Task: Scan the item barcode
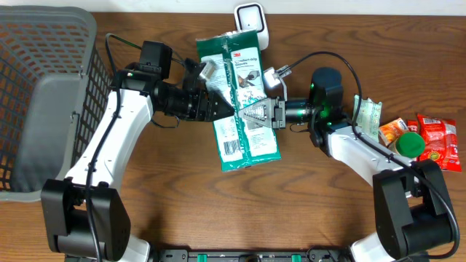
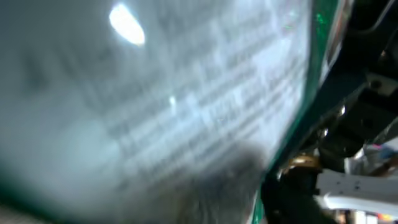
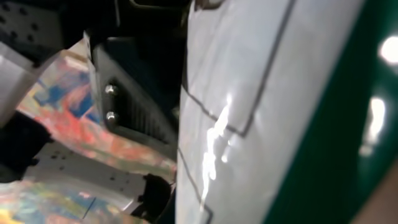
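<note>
Green-and-white packet (image 1: pixel 234 87) hung above the middle of the table (image 1: pixel 182 218), barcode (image 1: pixel 231 146) facing up, clamped at its right edge by the closed right end effector (image 1: pixel 256 114), likely bound for the white scanner (image 1: pixel 250 18) at the far edge; whether the left end effector (image 1: pixel 217 108) gripped it was unclear.

Small print on the green package (image 2: pixel 155 112) is blurred unreadable; the gray basket (image 1: pixel 73 44) runs off the overhead's left edge.

Brown wood-grain table (image 1: pixel 182 211); dark mesh basket (image 1: pixel 44 44) at left edge; pale strip (image 1: pixel 378 6), possibly wall, along top.
</note>
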